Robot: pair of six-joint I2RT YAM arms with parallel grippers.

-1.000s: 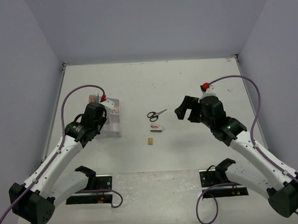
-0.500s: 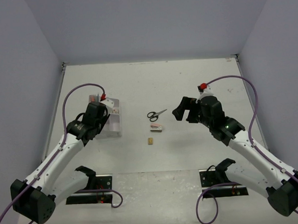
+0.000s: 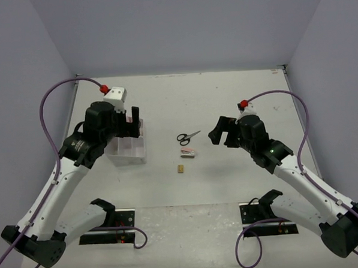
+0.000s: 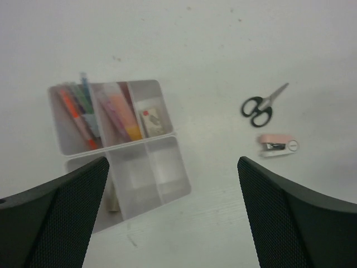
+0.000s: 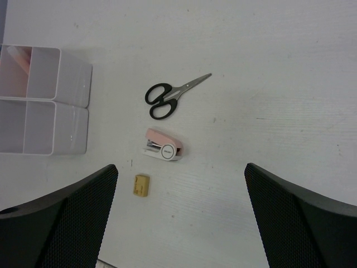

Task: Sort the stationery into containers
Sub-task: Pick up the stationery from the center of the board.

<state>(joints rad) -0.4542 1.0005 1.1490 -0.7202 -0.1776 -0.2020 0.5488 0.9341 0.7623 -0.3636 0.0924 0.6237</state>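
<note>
Left gripper point(image 3: 132, 119) is up high over the far end of the clear organiser box point(image 3: 129, 151), jaws spread wide and nothing between them. From its wrist camera the two fingers point(image 4: 61, 218) frame the scene, with the gripper point(image 4: 173, 163) hanging right above the box point(image 4: 167, 137). The far row of compartments, around 10 o'clock from the gap, holds markers and pens point(image 4: 78, 111), an orange-pink piece point(image 4: 118, 114) and a small pale item point(image 4: 150, 120) (too blurred to name). The near compartments look mostly bare.

Over to the right gripper point(image 3: 222, 132): it is released too, jaws wide, gripping nothing. It hovers over the white table point(image 3: 237, 95), well apart from the box. The loose pieces lie between the two arms. In the top view, the black-handled scissors point(image 3: 187, 136) sit at about 9 o'clock from the right gripper. The small pink stapler point(image 3: 188, 152) is just beside them toward 6 o'clock, and the tan eraser point(image 3: 180, 168) is a little farther off.

On the right wrist camera the gripper point(image 5: 179, 167) frames all three. The stapler point(image 5: 163, 145) is just past the gap at 11 o'clock and the scissors point(image 5: 167, 97) are farther out at 12. The eraser point(image 5: 141, 185) sits close by the left finger at 8 o'clock, and the box point(image 5: 61, 131) is off at 10 o'clock.
</note>
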